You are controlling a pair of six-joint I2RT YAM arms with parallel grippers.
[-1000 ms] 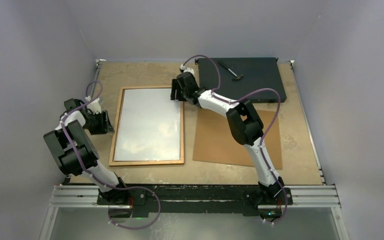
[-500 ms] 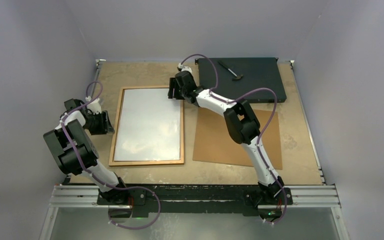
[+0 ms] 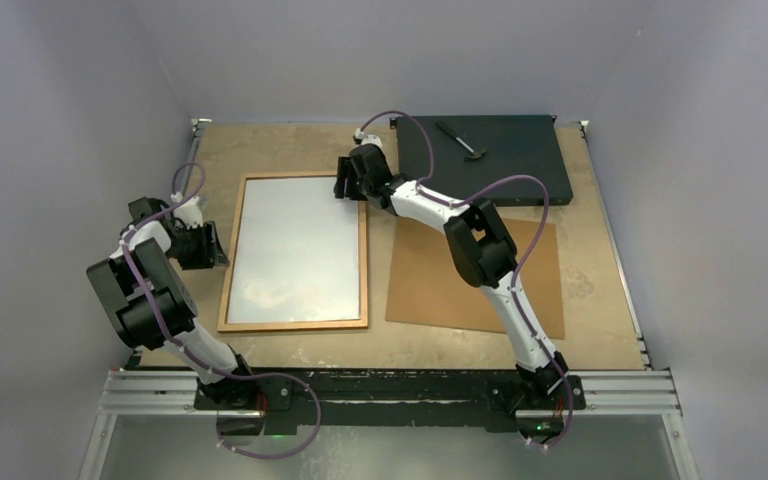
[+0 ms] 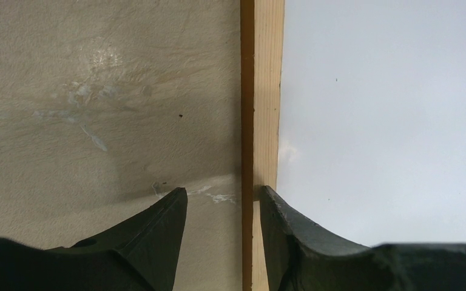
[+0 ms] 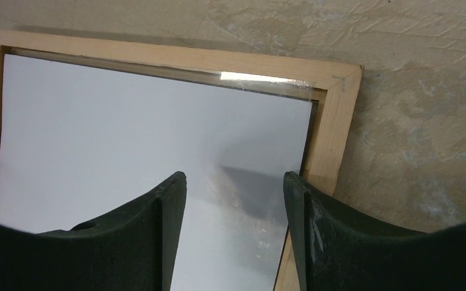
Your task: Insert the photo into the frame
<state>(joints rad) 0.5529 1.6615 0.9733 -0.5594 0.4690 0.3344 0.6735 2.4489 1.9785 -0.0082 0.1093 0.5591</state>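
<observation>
Right pincer (image 5: 233, 179), released, hovered over the photo (image 5: 127, 139) lying white-side-up beneath it in the frame (image 5: 334, 133); a gentle flat press should seat that corner. Left pincer (image 4: 223, 193), released, straddled the rail.

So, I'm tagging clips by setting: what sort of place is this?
Probably a lab test cell: plain grey walls box in a worn table, with two robot arms bolted to a metal rail.

Plain pale grey walls (image 3: 360, 60) are closing in the table (image 3: 280, 145) on three sides; soft, even light is falling across them. The table is showing a mottled, scuffed beige top; a metal rail (image 3: 640, 392) is running along its near edge.
</observation>
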